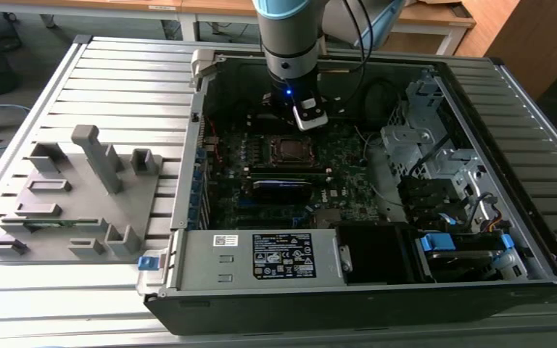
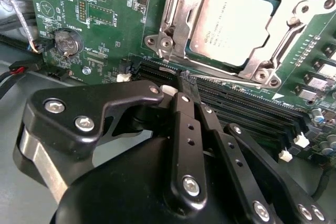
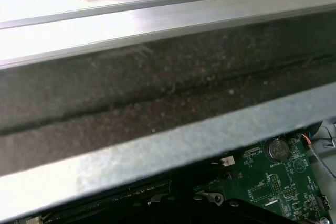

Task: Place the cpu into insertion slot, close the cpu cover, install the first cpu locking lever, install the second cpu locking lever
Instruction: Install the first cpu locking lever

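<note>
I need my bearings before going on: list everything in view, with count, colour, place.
table: one, silver, slatted, under everything
computer case: one, black and grey, open, on the table
fixture: one, grey, on the table, at the exterior view's left of the case
motherboard: one, green, inside the case
insertion slot: one, silver-rimmed, on the motherboard
cpu: one, grey, seated in the insertion slot
cpu cover: one, silver, down around the cpu
coin battery: one, silver, on the motherboard
arm: one, blue and grey, reaching into the case
gripper: one, black, jaws together, beside the insertion slot
</note>
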Controlling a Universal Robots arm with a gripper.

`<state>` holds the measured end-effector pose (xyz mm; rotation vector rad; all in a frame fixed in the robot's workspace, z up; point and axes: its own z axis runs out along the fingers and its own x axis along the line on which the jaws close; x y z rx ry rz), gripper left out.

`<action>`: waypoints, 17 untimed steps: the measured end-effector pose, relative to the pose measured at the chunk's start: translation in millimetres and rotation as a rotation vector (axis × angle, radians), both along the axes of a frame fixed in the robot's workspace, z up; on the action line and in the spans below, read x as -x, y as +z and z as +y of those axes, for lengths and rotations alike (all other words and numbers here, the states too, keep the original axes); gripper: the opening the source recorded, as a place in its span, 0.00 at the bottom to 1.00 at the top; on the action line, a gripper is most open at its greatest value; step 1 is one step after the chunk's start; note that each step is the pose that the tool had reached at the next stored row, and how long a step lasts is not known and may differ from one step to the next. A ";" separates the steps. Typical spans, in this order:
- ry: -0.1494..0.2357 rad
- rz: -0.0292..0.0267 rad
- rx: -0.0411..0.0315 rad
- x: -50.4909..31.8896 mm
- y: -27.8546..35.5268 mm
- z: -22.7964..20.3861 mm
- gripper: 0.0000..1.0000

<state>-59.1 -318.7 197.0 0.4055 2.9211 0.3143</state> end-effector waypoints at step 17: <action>0.000 -0.0015 0.0001 3.8 -2.1 1.7 0.10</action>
